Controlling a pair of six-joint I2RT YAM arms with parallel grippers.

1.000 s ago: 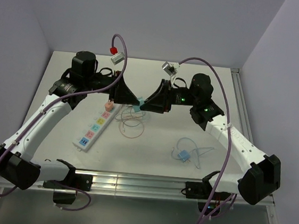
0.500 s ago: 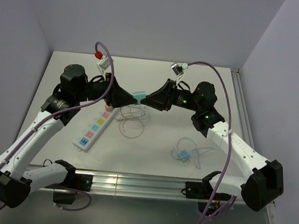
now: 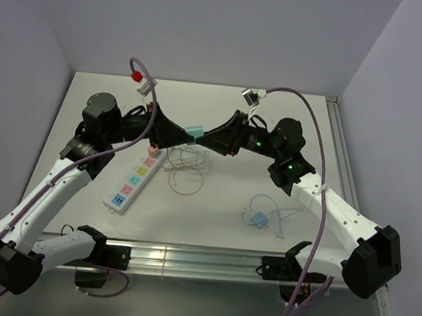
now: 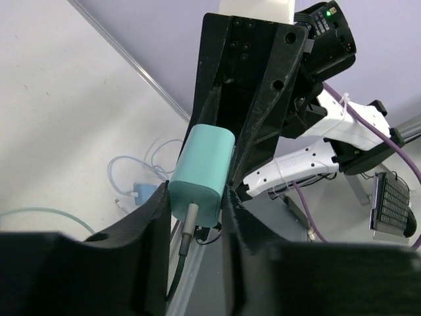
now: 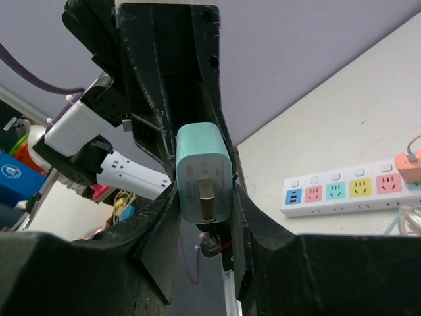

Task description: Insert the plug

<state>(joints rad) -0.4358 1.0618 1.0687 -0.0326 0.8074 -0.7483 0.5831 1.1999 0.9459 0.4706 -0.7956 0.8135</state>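
Top external cam: mint-green boxy plastic plug (image 3: 194, 131) hangs in mid-air above the far part of the white tabletop (image 3: 231, 183), pinched btwn the two arms where they meet nose to nose. Left gripper (image 3: 186, 132) has one end, right gripper (image 3: 203, 136) the other. Left wrist cam shows the plug's (image 4: 202, 174) lower end seated btwn its own black fingers (image 4: 154, 217), jaws clenched on it, w/ a grey cable connector (image 4: 189, 224) stuck in the bottom face. Right wrist cam likewise: plug (image 5: 202, 172) wedged btwn the right fingers (image 5: 250, 224), jaws clamped on it. A metal tab faces the lens; prong or port, can't tell.

Below and to the left lies the white power strip w/ coloured sockets (image 3: 135, 180), a pink-orange plug (image 3: 152, 151) in its far-end socket. Thin looped cable (image 3: 187, 172) lies beside it. A blue plug w/ pale cord (image 3: 259, 220) sits well apart, nearer the right arm's base.

Progress, my read: pickup done, looks like a two-handed regrasp or handoff stage. Nothing inserted yet. Left to do: one gripper lets go, the other turns the plug, carries it down to a free socket and presses it home.
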